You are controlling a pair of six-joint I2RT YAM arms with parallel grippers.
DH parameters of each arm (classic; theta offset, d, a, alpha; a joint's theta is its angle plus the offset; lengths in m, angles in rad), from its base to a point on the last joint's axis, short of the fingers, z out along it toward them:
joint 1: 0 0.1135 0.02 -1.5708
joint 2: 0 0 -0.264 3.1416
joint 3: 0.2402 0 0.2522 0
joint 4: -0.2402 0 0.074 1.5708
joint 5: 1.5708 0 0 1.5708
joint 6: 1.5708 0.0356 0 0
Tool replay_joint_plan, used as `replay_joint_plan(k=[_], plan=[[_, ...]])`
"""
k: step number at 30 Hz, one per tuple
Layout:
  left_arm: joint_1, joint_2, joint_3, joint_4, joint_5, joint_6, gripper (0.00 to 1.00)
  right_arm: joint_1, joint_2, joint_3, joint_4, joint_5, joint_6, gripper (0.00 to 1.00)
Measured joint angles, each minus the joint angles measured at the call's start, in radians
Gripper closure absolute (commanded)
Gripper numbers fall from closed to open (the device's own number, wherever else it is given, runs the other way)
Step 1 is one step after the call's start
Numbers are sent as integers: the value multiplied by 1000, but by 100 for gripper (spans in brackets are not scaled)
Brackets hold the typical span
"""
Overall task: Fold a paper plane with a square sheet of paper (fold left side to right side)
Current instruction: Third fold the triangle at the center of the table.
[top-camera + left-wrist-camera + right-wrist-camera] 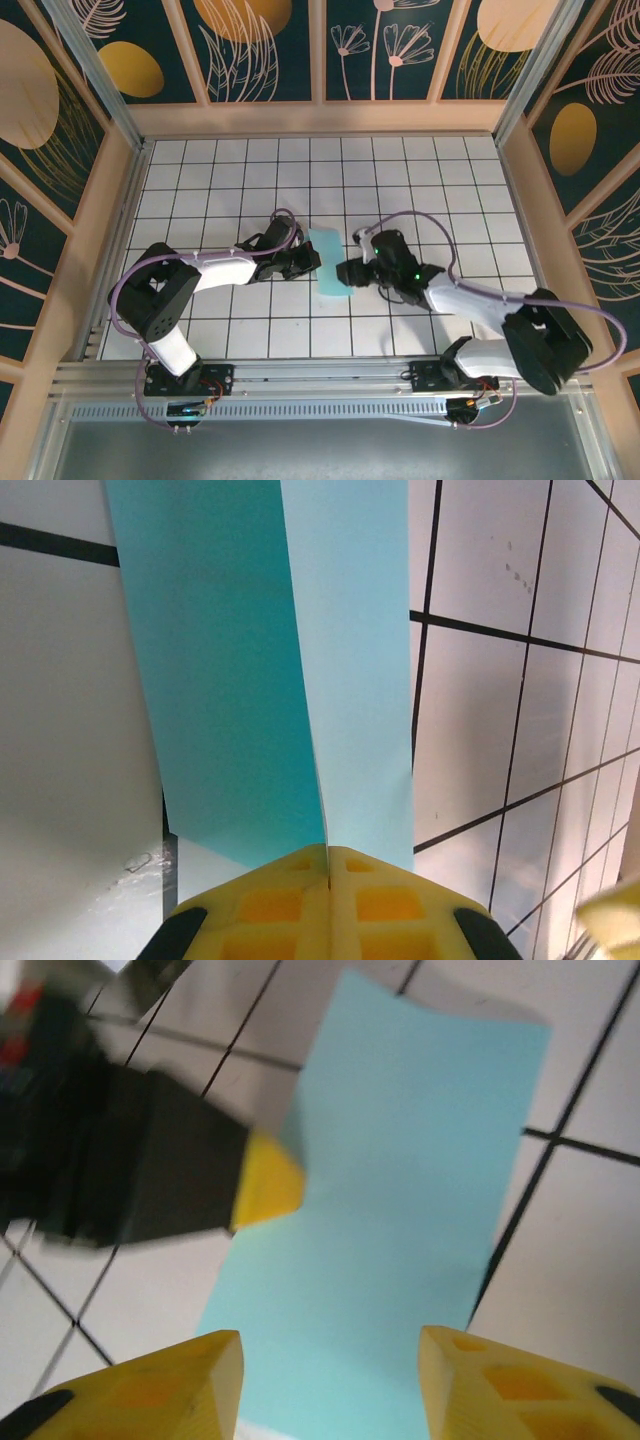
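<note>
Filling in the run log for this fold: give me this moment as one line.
left gripper: shut on sheet of paper | right gripper: open, close by sheet | sheet: folded, narrow rectangle

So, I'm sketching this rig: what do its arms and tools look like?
The left arm and right arm have white shells, black joints and purple cables; a green light marks the right. The left tool and right tool have yellow recessed fingers.
</note>
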Motion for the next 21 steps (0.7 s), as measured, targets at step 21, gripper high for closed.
replay_joint_plan(k=[21], plan=[[0, 0, 32, -44, 26, 0, 100, 422, 172, 10, 21, 509, -233, 34]])
